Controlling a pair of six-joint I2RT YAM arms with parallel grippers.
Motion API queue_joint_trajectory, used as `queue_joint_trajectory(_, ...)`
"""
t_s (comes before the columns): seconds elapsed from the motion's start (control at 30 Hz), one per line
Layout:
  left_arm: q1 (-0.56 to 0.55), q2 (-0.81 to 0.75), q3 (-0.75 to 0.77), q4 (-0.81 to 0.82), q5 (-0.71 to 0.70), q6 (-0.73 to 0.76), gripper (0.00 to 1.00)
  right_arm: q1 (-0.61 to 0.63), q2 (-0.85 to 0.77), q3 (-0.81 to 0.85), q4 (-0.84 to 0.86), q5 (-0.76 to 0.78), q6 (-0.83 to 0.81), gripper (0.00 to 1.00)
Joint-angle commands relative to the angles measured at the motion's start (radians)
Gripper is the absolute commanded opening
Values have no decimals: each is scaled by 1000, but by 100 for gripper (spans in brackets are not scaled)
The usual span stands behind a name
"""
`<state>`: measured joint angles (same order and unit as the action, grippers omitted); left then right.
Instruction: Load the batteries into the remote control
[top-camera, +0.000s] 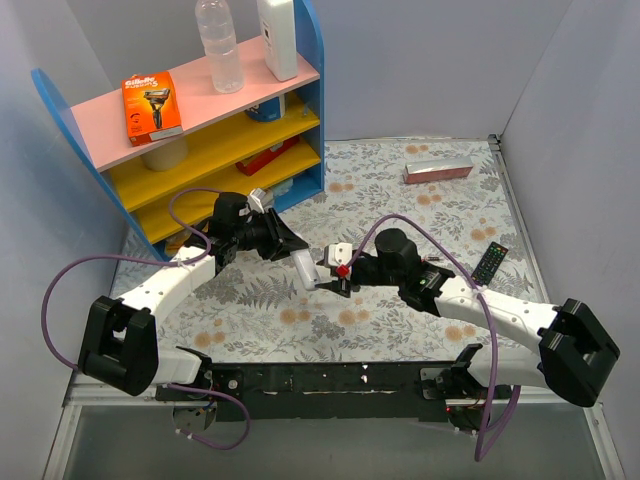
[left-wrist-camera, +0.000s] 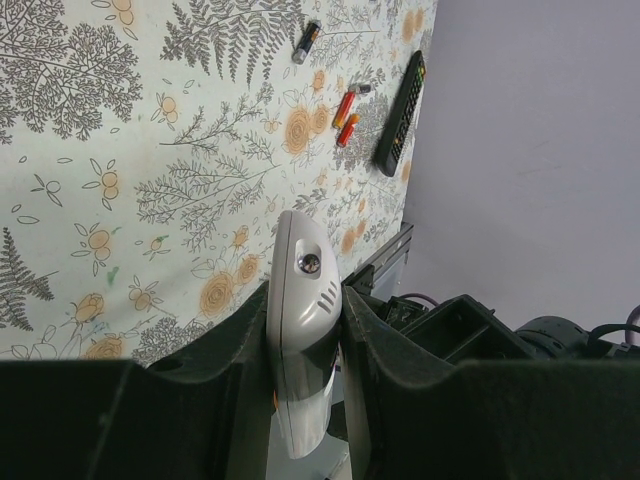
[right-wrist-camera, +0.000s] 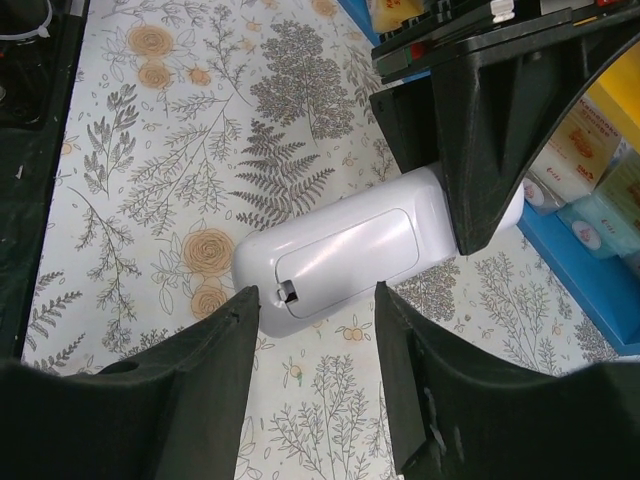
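Note:
My left gripper (top-camera: 288, 246) is shut on a white remote control (top-camera: 304, 266), holding it by one end above the table; the remote also shows in the left wrist view (left-wrist-camera: 303, 300). In the right wrist view the remote's back (right-wrist-camera: 340, 250) faces the camera, with its battery cover on and a small latch notch (right-wrist-camera: 285, 292). My right gripper (right-wrist-camera: 315, 300) is open and empty, its fingertips on either side of the remote's free end. Three small batteries lie on the table: one dark (left-wrist-camera: 306, 42) and two red (left-wrist-camera: 344, 106), beside a black remote (left-wrist-camera: 400, 112).
A blue shelf unit (top-camera: 300, 130) with pink and yellow shelves stands at the back left, holding a Gillette box (top-camera: 152, 105) and a bottle (top-camera: 220, 45). A pink box (top-camera: 438, 170) lies at the back right. The black remote (top-camera: 490, 262) lies near the right wall.

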<state>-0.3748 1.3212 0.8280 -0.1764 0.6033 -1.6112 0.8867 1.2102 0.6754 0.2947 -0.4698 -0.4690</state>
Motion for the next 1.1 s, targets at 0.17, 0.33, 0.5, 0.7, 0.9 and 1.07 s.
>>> queue_joint_trajectory(0.17, -1, -4, 52, -1, 67, 11, 0, 6, 15, 1, 55, 16, -2, 48)
queue_joint_trajectory(0.33, -3, 4, 69, -24, 72, 46, 0, 6, 25, 10, 63, 23, 4, 40)
queue_joint_trajectory(0.5, -6, 12, 86, -38, 78, 65, 0, 6, 35, 21, 60, 22, 3, 35)
queue_joint_trajectory(0.7, -12, 18, 89, -40, 76, 51, 0, 6, 48, 27, 57, 10, 1, 36)
queue_joint_trajectory(0.9, -10, 26, 85, -25, 81, 21, 0, 14, 46, 20, 38, 11, -31, 43)
queue_joint_trajectory(1.07, -10, 39, 65, 29, 107, -33, 0, 53, 52, 10, 18, 65, -91, 44)
